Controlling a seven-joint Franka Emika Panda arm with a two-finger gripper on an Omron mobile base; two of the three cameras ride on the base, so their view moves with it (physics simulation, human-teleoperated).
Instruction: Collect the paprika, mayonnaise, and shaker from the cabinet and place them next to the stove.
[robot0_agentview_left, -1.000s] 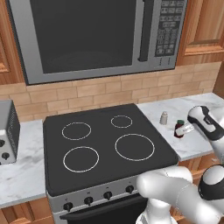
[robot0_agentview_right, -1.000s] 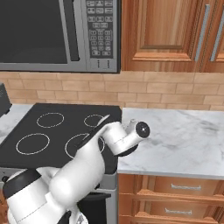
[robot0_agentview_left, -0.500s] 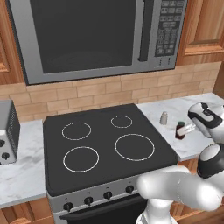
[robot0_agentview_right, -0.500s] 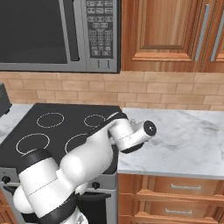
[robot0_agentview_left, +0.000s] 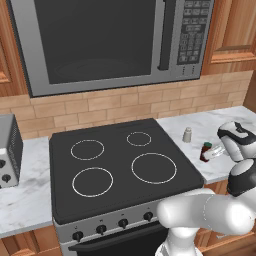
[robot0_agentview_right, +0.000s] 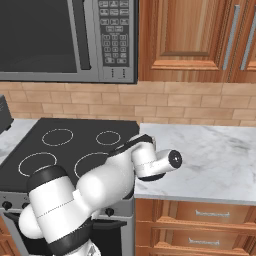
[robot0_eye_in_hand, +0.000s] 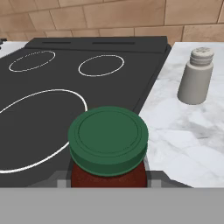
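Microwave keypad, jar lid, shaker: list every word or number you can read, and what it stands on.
None can be read.
microwave keypad: button marks too small and blurred.
paprika: green lid plain; no label visible.
shaker: no text.

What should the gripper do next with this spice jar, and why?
Probably open and let go. The gripper holds the spice jar low at the counter, just right of the stove and near the shaker. From these views I cannot tell whether its base touches the counter, so ease down first.
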